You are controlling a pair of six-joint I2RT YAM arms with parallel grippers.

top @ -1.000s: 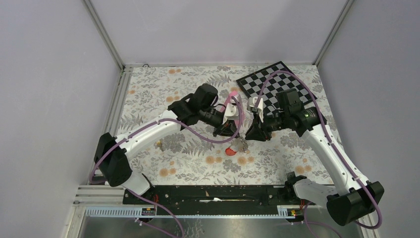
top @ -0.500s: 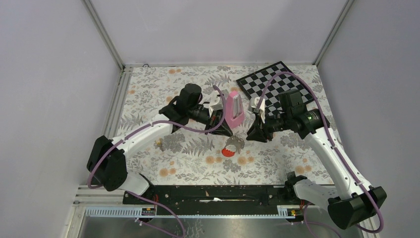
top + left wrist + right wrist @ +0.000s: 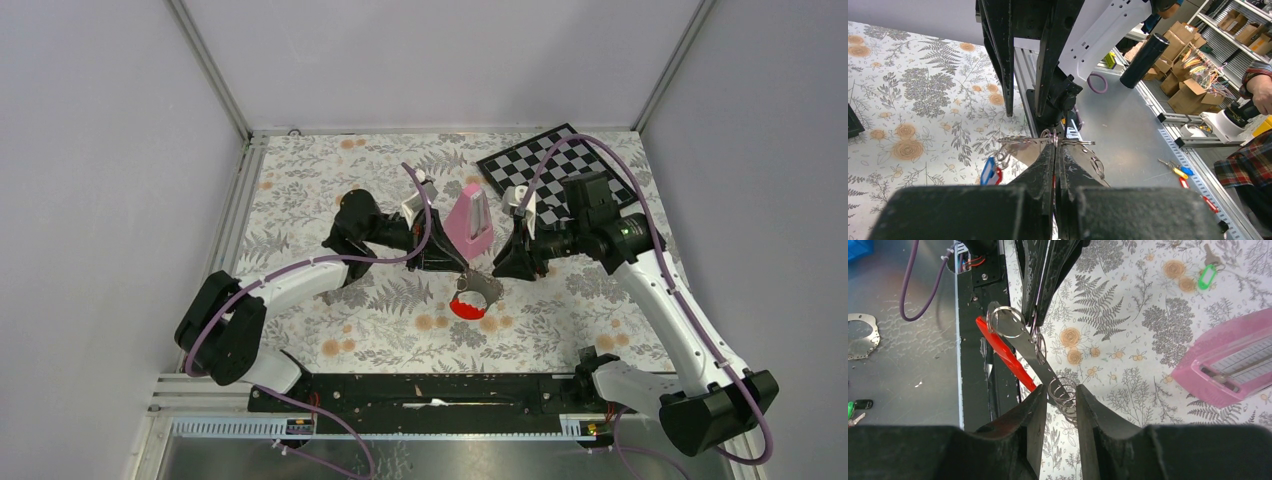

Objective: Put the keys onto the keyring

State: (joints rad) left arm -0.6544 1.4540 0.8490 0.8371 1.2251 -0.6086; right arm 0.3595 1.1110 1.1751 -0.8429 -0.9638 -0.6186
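Observation:
The keyring (image 3: 484,289) hangs high above the floral mat between my two grippers, grey side up, with its red curved bar (image 3: 465,308) below. My left gripper (image 3: 461,270) is shut on a thin wire ring on the keyring's grey side (image 3: 1023,151); a blue and red key tag (image 3: 990,171) dangles beside it. My right gripper (image 3: 497,272) is part open near a coil of split rings (image 3: 1063,396) at the end of the grey bar (image 3: 1024,341). The red bar (image 3: 1003,352) runs alongside. A key with a green tag (image 3: 1209,271) lies on the mat, apart.
A pink metronome-shaped pyramid (image 3: 470,220) stands just behind the grippers and shows in the right wrist view (image 3: 1233,360). A checkerboard (image 3: 550,170) lies at the back right. A metal rail (image 3: 238,215) borders the mat's left edge.
My left arm has drawn back to the left and risen, uncovering the pink pyramid. The keyring has tilted. The right gripper stays near it.

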